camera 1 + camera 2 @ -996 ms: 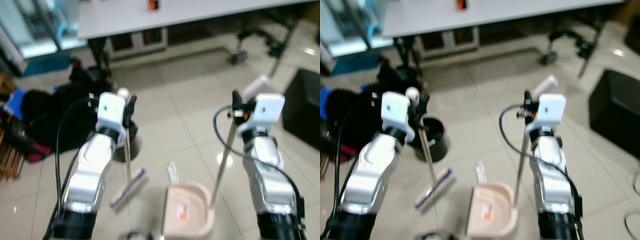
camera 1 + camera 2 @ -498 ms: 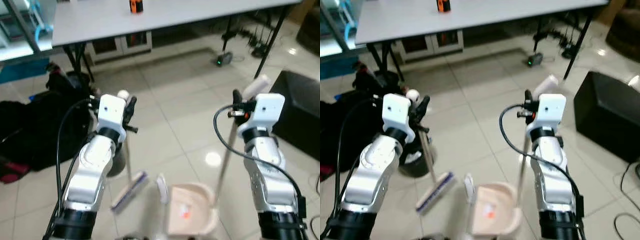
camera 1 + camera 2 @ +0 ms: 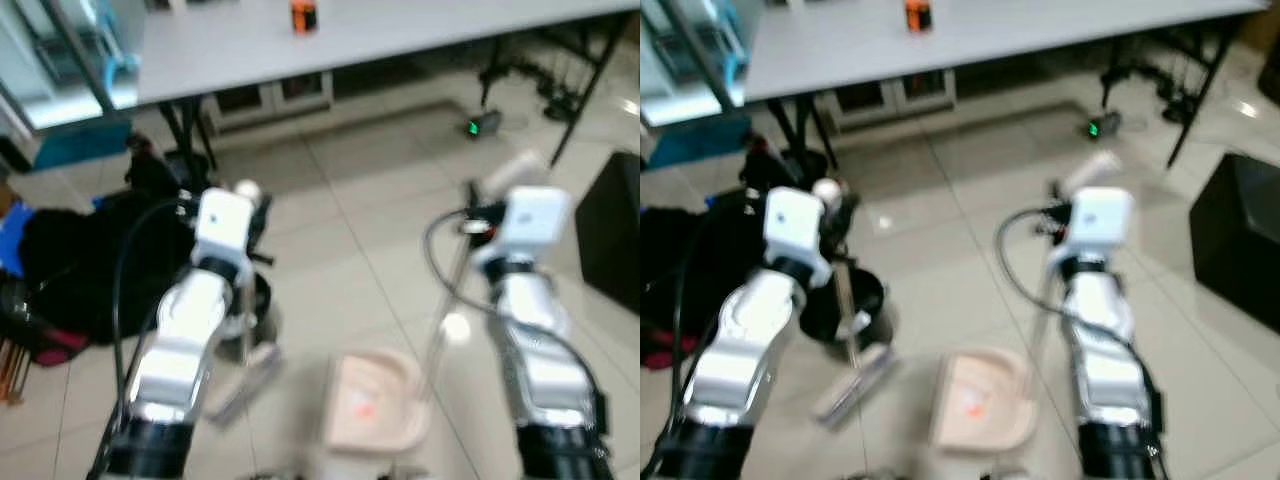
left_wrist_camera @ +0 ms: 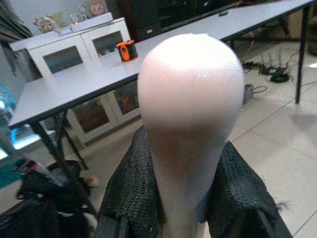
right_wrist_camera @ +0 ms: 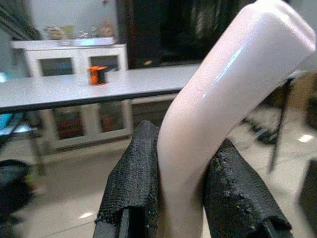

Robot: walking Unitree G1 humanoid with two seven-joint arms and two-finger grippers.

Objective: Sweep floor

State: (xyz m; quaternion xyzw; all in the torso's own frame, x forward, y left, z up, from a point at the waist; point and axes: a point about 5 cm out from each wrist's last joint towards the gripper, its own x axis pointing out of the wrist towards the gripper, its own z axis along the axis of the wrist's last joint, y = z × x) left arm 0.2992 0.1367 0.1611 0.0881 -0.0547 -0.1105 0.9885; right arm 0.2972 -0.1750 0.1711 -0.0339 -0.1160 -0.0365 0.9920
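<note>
Behind the dustpan (image 3: 368, 400) on the tiled floor, the grey table (image 3: 400, 30) has shifted as the camera turned, while the left gripper (image 4: 183, 198) still pinches the broom handle (image 4: 188, 99) and the right gripper (image 5: 181, 198) clamps the dustpan handle (image 5: 223, 84).

The long-handled broom with a rounded pale-pink knob (image 4: 185, 94) stands nearly upright, its thin metal shaft running down to a flat brush head (image 3: 852, 384) lying on the tiled floor at about 7 o'clock. The pale-pink plastic dustpan (image 3: 978, 399) sits open side up on the tiles near 6 o'clock, just beside the brush head. Its slim pole rises toward 1 o'clock and ends in a curved pale-pink grip (image 5: 225, 84).
</note>
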